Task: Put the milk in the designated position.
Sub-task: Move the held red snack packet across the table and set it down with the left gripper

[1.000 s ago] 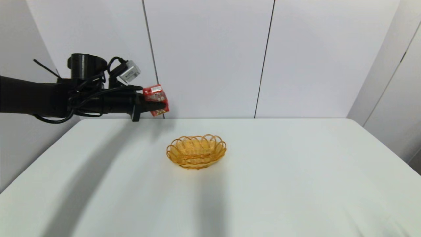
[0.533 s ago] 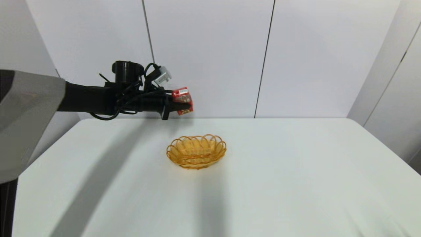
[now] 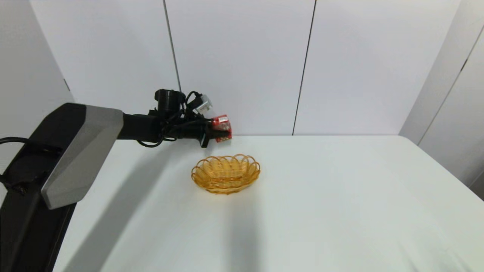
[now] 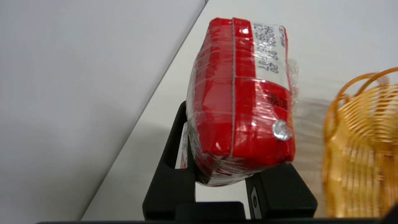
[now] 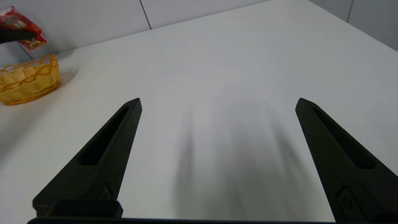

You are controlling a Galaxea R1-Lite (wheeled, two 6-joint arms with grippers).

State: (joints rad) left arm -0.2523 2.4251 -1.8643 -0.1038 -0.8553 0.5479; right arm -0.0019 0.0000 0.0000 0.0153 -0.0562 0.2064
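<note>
- The left gripper [image 4: 222,174] had its two black fingers clamped on the milk [image 4: 242,102], one on each side of the carton's near end.
- The red carton was film-wrapped, with a white printed label along one edge.
- An orange woven basket [image 4: 360,146] stood just beside it on the white table [image 4: 326,37].
- A pale wall [image 4: 77,77] ran alongside.

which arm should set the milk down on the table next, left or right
Left. The left gripper is shut on the milk, held in the air above the table just behind the basket. The right gripper is open, holds nothing and hangs over bare tabletop apart from the carton.
</note>
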